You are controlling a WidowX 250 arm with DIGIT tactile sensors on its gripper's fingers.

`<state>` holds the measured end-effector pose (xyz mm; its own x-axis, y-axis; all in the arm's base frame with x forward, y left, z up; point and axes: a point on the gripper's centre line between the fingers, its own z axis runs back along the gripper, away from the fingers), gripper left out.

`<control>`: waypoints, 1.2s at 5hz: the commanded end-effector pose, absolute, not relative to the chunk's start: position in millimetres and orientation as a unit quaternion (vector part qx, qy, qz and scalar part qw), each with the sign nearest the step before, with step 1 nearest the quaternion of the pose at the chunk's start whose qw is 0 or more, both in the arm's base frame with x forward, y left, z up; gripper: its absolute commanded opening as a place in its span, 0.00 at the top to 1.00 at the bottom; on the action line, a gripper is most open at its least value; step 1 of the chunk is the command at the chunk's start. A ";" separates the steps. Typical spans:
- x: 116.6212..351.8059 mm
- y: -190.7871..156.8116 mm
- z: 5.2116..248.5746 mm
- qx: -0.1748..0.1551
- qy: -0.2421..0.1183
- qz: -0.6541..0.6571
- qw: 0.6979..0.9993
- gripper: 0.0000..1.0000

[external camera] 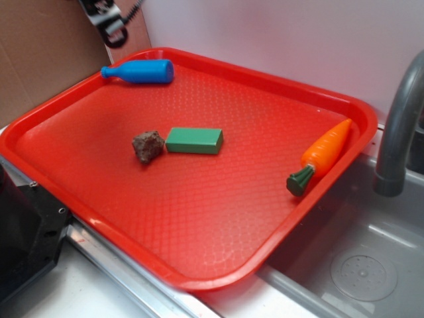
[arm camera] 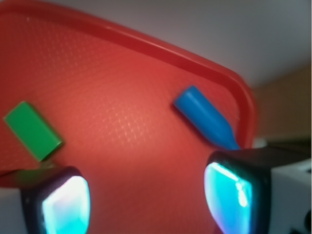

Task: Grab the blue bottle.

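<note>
Two fingers [arm camera: 63, 204] hovering spread, offset from blue bottle [external camera: 139, 71] lying by tray rim [external camera: 218, 66], risking rim collision.

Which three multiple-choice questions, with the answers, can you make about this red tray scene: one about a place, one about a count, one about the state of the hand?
1. Where does the small blue plastic bottle lie on the red plastic tray?
A. At the far rim, on its side
B. In the middle, upright
C. In the sink

2. How many things lie on the tray?
A. Two
B. Four
C. Six

3. How is the hand?
A. Shut on the bottle
B. Shut on the block
C. Open, holding nothing

Answers:
1 A: it lies flat beside the far rim.
2 B: bottle, green rectangular block, brown lump, orange toy carrot.
3 C: the wrist view shows both fingers apart, with bare tray between them.
</note>
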<state>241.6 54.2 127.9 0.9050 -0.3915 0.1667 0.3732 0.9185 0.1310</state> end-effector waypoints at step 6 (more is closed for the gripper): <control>296.5 99.8 53.7 0.056 -0.124 -0.374 0.917 0.00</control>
<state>288.6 108.9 36.7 0.7105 -0.6830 0.1695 0.6672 0.7304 0.1464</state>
